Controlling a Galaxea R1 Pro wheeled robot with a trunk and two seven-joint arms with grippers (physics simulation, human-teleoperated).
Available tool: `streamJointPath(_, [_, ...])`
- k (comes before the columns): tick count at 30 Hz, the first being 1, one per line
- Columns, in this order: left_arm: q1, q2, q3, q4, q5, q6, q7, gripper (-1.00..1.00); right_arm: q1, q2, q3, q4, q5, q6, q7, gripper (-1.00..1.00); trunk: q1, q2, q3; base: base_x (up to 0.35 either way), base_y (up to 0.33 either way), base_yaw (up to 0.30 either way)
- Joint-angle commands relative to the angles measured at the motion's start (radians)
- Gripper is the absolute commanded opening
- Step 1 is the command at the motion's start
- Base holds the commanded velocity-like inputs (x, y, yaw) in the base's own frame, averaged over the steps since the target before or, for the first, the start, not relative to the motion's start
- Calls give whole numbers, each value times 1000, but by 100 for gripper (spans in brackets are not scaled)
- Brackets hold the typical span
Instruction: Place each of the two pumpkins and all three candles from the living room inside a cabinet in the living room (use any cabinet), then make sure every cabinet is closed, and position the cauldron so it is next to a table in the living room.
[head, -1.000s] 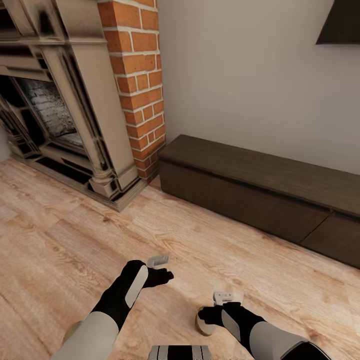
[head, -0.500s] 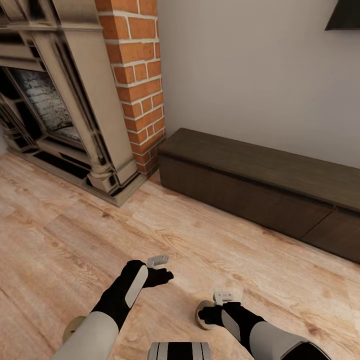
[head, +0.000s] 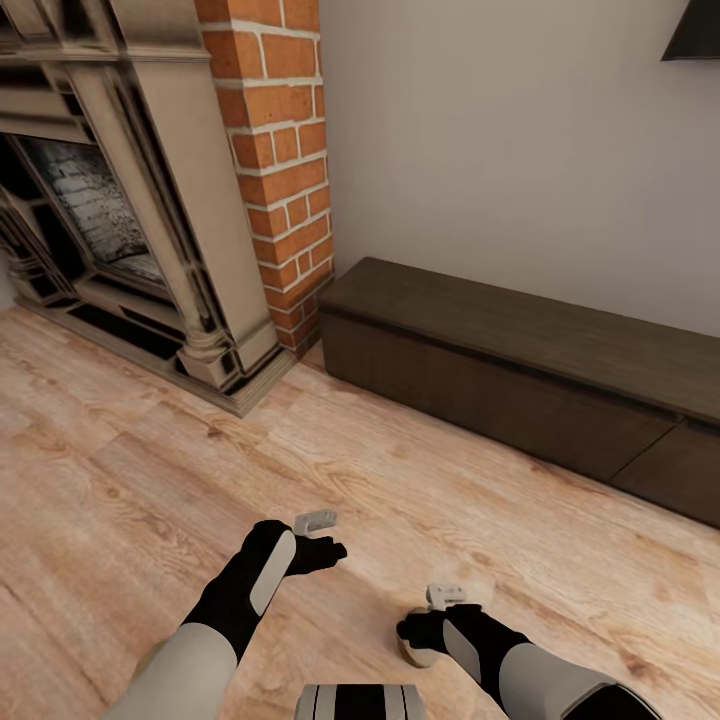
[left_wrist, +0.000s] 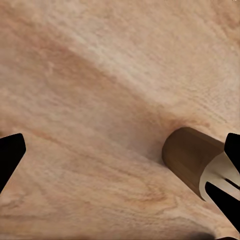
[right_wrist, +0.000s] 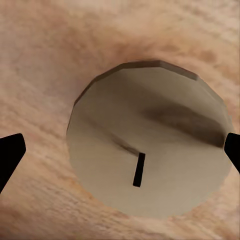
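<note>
A tan candle (right_wrist: 150, 150) stands upright on the wood floor, its flat top and dark wick facing my right wrist camera. My right gripper (right_wrist: 120, 152) hangs open just above it, a black fingertip at each side of the candle. In the head view this candle (head: 412, 652) peeks out under the right gripper (head: 418, 632). My left gripper (head: 330, 552) is open over bare floor; its wrist view shows the same candle (left_wrist: 190, 160) from the side. The long dark-brown cabinet (head: 520, 370) stands shut against the far wall.
A stone fireplace (head: 120, 220) and a red brick column (head: 280, 170) stand at the left, beside the cabinet's end. Wood floor (head: 400, 470) stretches between me and the cabinet. A dark object (head: 695, 35) hangs on the wall at top right.
The whole picture has shifted slightly, so the camera moved. Both arms keep the same pose, and the right gripper stays over the candle.
</note>
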Motion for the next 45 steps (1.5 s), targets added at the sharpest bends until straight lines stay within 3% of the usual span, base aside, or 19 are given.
streamJointPath(1, [0, 0, -2, -1, 11, 3, 10, 100, -1, 0, 8, -1, -10, 4, 0, 100, 0, 0, -1, 9, 12, 0])
streamJointPath(41, [0, 0, -2, -1, 11, 3, 10, 100, -1, 0, 8, 0, -8, 3, 0, 100, 0, 0, -1, 1, -25, 0])
streamJointPath(45, [0, 0, -2, -1, 11, 3, 10, 100, -1, 0, 8, 0, -8, 2, 0, 100, 2, -1, -16, 0, 0, 0])
